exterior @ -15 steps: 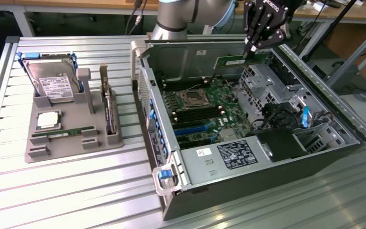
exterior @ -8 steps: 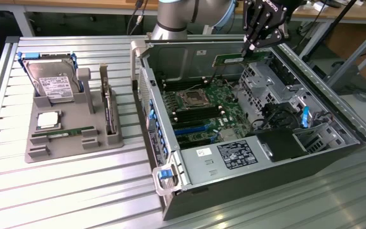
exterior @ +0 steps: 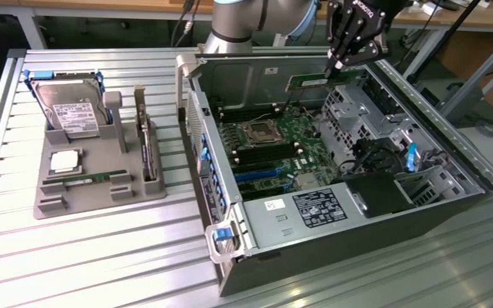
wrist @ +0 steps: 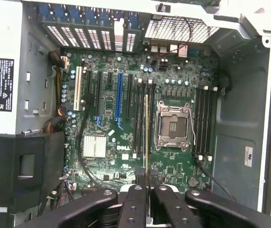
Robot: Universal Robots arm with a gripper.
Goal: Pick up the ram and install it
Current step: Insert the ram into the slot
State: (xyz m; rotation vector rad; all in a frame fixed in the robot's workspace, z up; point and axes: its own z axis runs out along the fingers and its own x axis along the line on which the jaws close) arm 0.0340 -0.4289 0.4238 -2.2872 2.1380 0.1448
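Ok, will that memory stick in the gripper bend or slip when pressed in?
Probably stiff: the memory stick looks dead straight edge-on in the wrist view. Likely light; the gripper holds it without sag above the case. Its thin, smooth faces might slip.

Open case (exterior: 375, 256) before me on slatted table (exterior: 126, 263), motherboard (exterior: 276, 154) with socket (exterior: 258, 133) inside the case, grey rack (exterior: 92, 202) beside the case holding drive (exterior: 71, 109), upright card (exterior: 146, 144), chip (exterior: 65, 162)
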